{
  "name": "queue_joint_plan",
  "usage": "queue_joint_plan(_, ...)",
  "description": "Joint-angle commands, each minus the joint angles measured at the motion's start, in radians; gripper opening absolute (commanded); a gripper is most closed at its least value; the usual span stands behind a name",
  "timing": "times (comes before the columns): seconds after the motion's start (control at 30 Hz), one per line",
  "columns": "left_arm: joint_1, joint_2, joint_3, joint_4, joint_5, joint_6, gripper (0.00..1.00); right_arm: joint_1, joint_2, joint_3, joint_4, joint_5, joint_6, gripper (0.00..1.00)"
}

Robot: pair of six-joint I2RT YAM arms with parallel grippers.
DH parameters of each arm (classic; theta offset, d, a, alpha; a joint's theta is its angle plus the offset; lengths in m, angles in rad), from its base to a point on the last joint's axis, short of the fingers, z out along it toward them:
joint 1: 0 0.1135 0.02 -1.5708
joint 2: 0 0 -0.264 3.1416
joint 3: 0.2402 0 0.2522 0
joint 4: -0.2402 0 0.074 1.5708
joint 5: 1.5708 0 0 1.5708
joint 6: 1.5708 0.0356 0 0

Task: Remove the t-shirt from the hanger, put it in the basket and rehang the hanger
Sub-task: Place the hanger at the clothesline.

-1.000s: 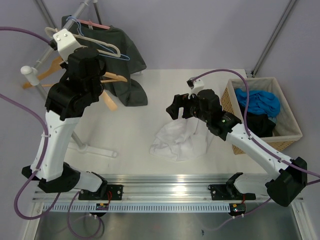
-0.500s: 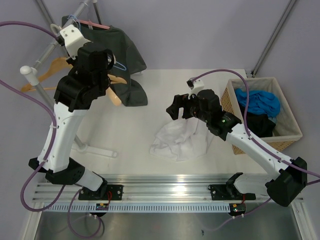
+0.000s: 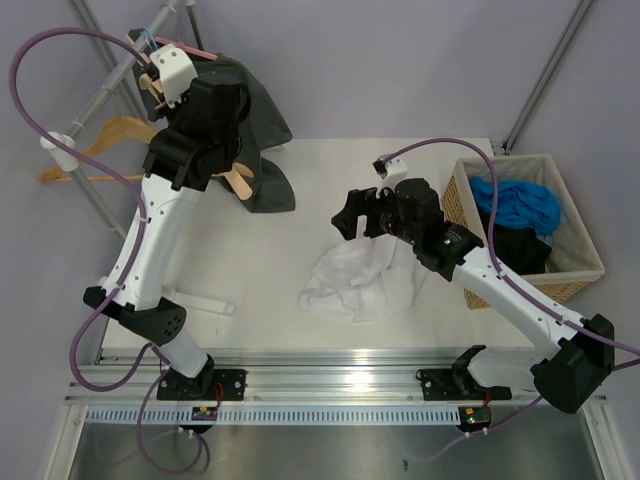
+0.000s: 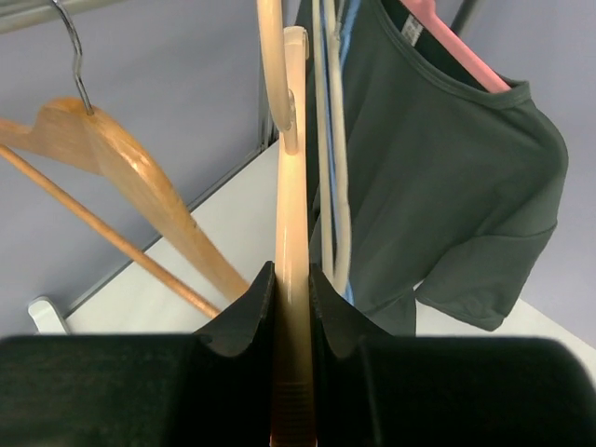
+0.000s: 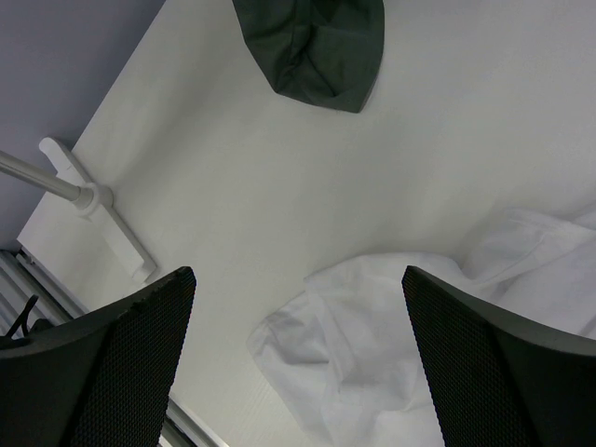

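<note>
Pale wood marks the bare hanger (image 4: 291,233), clamped edge-on between the narrowed jaws of the left gripper (image 4: 291,279) and raised over the far left corner of the table (image 3: 300,190), beside the rack rail (image 3: 110,85). Its long axis runs straight away from the fingers, up toward the rail, and no cloth hangs on it. The white t-shirt (image 3: 355,280) lies crumpled by the middle of the near edge, directly beneath the right gripper (image 5: 296,275), whose jaws stand wide and hold nothing; the right arm is much the nearer. A dark t-shirt (image 4: 438,168) hangs on a pink hanger (image 4: 456,47) just beyond. For the white shirt, removal looks complete.
</note>
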Motion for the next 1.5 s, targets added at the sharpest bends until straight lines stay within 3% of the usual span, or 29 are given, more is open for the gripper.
queue_joint_plan(0.0,0.034,-0.025,0.041,0.054,-0.012,-0.038,0.00,0.010,-0.011,0.044,0.008,-0.036,-0.009,0.99)
queue_joint_plan(0.33,0.067,0.032,0.105,0.186,-0.066,0.159,0.00,0.016,-0.011,0.044,0.008,-0.038,-0.006,1.00)
queue_joint_plan(0.53,0.104,0.038,0.104,0.209,-0.029,0.180,0.00,0.025,0.007,0.040,0.011,-0.035,-0.007,0.99)
queue_joint_plan(0.9,0.201,0.027,0.027,0.207,0.112,0.135,0.00,0.032,0.033,0.059,-0.006,-0.032,-0.018,0.99)
queue_joint_plan(1.47,0.238,0.041,-0.038,0.206,0.164,0.100,0.00,0.033,0.026,0.060,-0.011,-0.038,-0.021,1.00)
